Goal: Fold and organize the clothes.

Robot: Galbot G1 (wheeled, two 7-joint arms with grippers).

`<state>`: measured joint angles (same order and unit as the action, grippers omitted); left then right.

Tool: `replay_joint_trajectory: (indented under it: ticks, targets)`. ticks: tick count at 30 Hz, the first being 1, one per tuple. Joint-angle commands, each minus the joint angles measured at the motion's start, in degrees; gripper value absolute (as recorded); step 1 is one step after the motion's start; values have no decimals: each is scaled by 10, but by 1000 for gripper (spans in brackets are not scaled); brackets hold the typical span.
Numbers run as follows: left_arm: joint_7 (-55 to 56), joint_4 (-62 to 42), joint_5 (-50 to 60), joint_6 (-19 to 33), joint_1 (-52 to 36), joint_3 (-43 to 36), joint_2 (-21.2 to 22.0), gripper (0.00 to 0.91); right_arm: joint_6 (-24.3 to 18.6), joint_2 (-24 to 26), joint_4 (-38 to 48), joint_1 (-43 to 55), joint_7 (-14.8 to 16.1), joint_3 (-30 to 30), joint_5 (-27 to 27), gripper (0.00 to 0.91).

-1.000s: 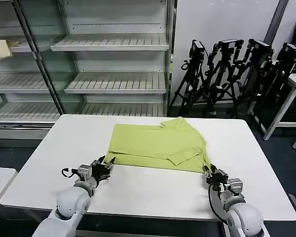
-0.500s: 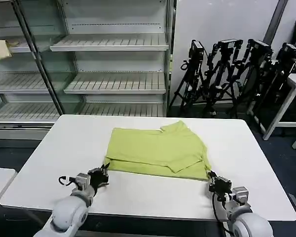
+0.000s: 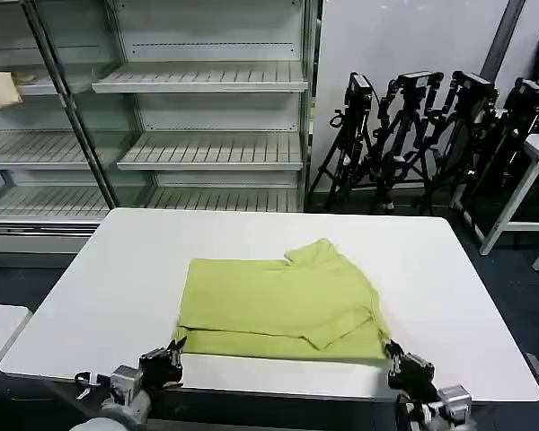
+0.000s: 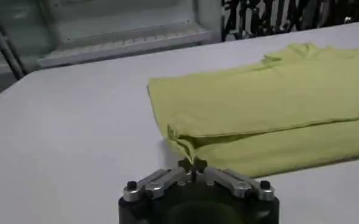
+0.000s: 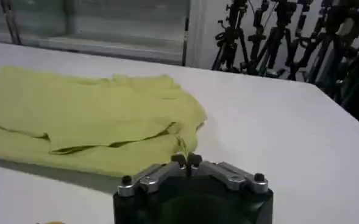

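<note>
Lab: bare shelving [image 3: 207, 81], camera tripods [image 3: 413, 135].

Lime yellow-green shirt [image 3: 283, 303]: folded into a rough rectangle, flat on the white table [image 3: 117, 269] near its front edge; collar end bunched toward the right rear.

1. The left gripper [image 3: 176, 352] has black fingers on a silver-grey wrist, with a thin black cable looping beside it.
2. The right gripper [image 3: 393, 352] matches.
3. Dark screws stud both silver finger bases.
</note>
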<state>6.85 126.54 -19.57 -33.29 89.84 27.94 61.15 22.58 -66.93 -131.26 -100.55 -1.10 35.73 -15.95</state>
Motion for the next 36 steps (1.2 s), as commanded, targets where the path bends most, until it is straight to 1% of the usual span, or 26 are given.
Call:
replay_joint_trajectory:
  ticks: [1, 3, 5, 7, 8, 9, 10, 11, 13, 14, 15, 16, 17, 18, 20, 21, 22, 25, 27, 32, 36]
  targets:
    - [1, 69, 19, 2, 46, 31, -6, 907, 20, -18, -89, -21, -5, 19, 19, 907]
    - [-4, 83, 18, 2, 17, 41, -17, 907, 28, -18, -96, 10, 2, 23, 21, 907]
    - [-4, 89, 7, 2, -29, 41, -44, 907, 40, -10, -84, 60, -6, 24, 10, 907]
    - [-7, 77, -7, 2, -63, 33, -59, 907, 54, 0, -45, 142, -19, 13, 2, 907]
    - [-11, 71, -8, 3, -73, 29, -62, 907, 59, 3, -37, 150, -21, 11, -2, 907]
    - [-24, 58, -8, 3, -91, 24, -65, 907, 79, 12, 9, 238, -48, -17, -26, 907]
    - [-25, 39, -8, 3, -124, 6, -67, 907, 83, 13, 29, 247, -58, -32, -38, 907]
    - [-25, 17, -8, 4, -133, -5, -66, 907, 96, 13, 49, 308, -67, -46, -52, 907]
    - [-36, -35, -8, 15, -196, -35, -61, 907, 100, 8, 112, 370, -88, -106, -65, 907]
    - [-39, -47, -8, 15, -208, -42, -59, 907, 105, 3, 131, 395, -93, -130, -71, 907]
    - [-45, -63, -11, 16, -231, -54, -57, 907, 105, -5, 175, 446, -109, -164, -89, 907]
    - [-54, -98, -11, 18, -256, -67, -54, 907, 105, -10, 197, 466, -117, -177, -93, 907]
    - [-55, -111, -11, 19, -264, -76, -50, 907, 105, -20, 230, 491, -124, -193, -95, 907]
    - [-54, -136, -12, 20, -294, -86, -46, 907, 105, -33, 260, 527, -134, -209, -99, 907]
    - [-52, -171, -22, 17, -333, -103, -37, 907, 105, -53, 311, 560, -143, -222, -94, 907]
    - [-47, -185, -29, 8, -350, -113, -33, 907, 105, -67, 335, 575, -143, -228, -99, 907]
    - [-46, -221, -47, 5, -367, -121, -29, 907, 105, -70, 355, 588, -139, -230, -98, 907]
    - [-43, -287, -61, 5, -407, -139, -23, 907, 105, -79, 405, 620, -129, -243, -94, 907]
    - [-45, -318, -71, 5, -420, -140, -23, 907, 105, -85, 445, 638, -130, -249, -79, 907]
    - [-51, -359, -98, 3, -443, -133, -19, 907, 105, -107, 517, 661, -125, -247, -60, 907]
    - [-58, -389, -93, 3, -463, -143, -11, 907, 96, -123, 539, 666, -119, -247, -46, 907]
